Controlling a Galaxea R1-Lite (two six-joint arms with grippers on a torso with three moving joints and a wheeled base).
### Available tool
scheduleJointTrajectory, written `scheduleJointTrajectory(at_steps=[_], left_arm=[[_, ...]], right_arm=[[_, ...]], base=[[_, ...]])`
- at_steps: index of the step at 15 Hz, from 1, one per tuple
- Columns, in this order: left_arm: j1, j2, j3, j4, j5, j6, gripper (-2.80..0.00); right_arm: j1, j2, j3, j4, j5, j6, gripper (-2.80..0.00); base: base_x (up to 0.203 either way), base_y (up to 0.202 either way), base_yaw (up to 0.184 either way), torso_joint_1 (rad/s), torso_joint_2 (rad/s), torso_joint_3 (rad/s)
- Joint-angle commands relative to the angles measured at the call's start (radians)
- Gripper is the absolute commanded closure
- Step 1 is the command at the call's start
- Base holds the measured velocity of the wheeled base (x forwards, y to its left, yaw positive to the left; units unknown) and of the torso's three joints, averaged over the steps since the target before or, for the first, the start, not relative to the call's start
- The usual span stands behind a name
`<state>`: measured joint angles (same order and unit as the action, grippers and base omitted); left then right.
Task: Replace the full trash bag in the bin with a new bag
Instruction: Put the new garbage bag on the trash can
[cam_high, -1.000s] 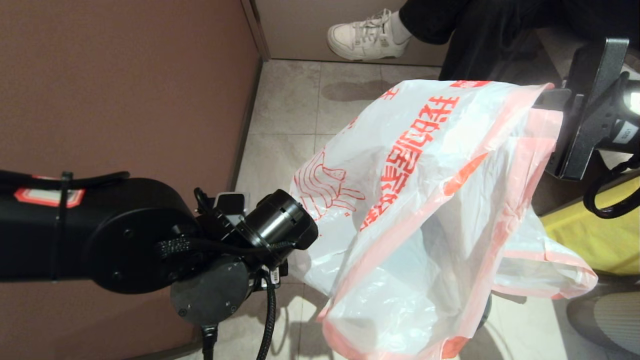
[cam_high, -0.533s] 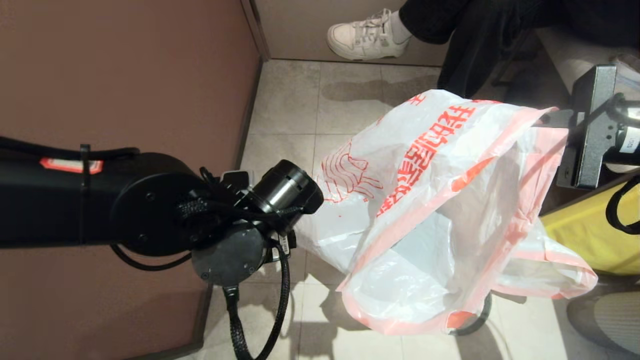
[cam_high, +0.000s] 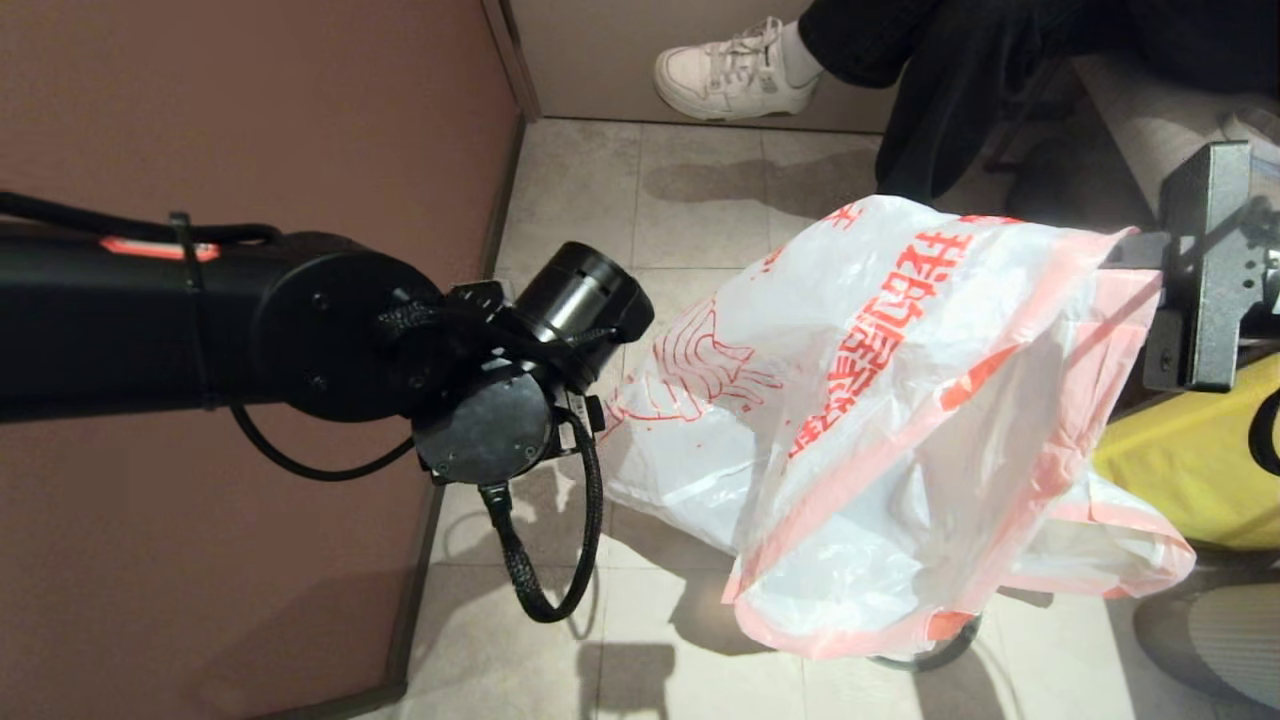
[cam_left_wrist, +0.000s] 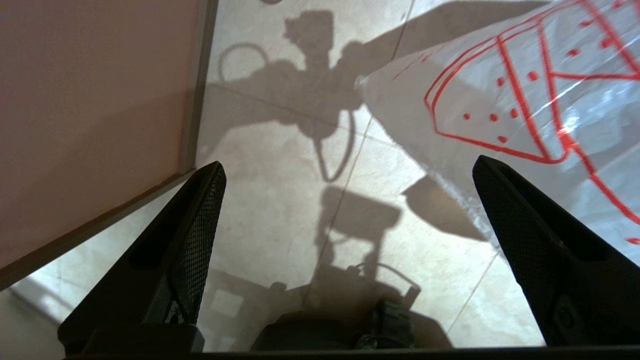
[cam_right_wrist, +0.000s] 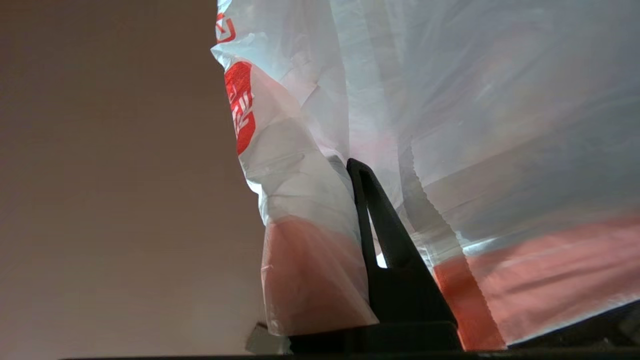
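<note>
The new bag (cam_high: 880, 420) is noted as thin, glossy, crinkled translucent plastic. The floor (cam_high: 600, 200) is tiled, smooth and semi-matt. The left pincer (cam_left_wrist: 345, 170) pads (cam_left_wrist: 200, 225) are finely textured, matt black.

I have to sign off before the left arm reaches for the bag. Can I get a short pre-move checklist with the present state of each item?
1. Right gripper shut on the new bag at its pink hem: ok.
2. Left gripper open, nothing between its fingers: ok.
3. Left gripper beside the bag's printed side, apart from it: ok.
4. Bag hangs limp, no bottles showing through: ok.
5. Bin under the bag: cannot tell, only a dark curved edge shows below the bag.
6. Person's shoe away from both arms: ok.
</note>
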<state>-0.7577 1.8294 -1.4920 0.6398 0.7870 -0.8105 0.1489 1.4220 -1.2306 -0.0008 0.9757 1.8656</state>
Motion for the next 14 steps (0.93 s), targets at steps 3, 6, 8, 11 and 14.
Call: scheduleJointTrajectory(at_steps=[3, 6, 8, 11, 14], left_arm=[[0.002, -0.003, 0.009, 0.004, 0.005, 0.001, -2.8], [0.008, -0.005, -0.005, 0.003, 0.008, 0.002, -2.8], [0.007, -0.009, -0.032, -0.004, 0.036, 0.003, -2.8], [0.008, -0.001, -0.094, -0.003, 0.038, 0.05, -2.8], [0.0, 0.01, -0.057, 0.001, 0.041, 0.054, -2.8]], right_arm=[[-0.003, -0.021, 0.019, 0.042, 0.008, -0.009, 0.0], [-0.05, 0.03, 0.021, 0.06, -0.036, -0.069, 0.0], [-0.119, 0.038, 0.01, 0.055, -0.048, -0.134, 0.0], [-0.205, 0.079, -0.083, 0.049, -0.043, -0.159, 0.0], [-0.24, 0.134, -0.18, 0.053, -0.049, -0.157, 0.0]], base=[[0.0, 0.0, 0.0, 0.0, 0.0, 0.0], [0.0, 0.0, 0.0, 0.0, 0.0, 0.0], [0.0, 0.0, 0.0, 0.0, 0.0, 0.0], [0.0, 0.0, 0.0, 0.0, 0.0, 0.0], [0.0, 0.0, 0.0, 0.0, 0.0, 0.0]])
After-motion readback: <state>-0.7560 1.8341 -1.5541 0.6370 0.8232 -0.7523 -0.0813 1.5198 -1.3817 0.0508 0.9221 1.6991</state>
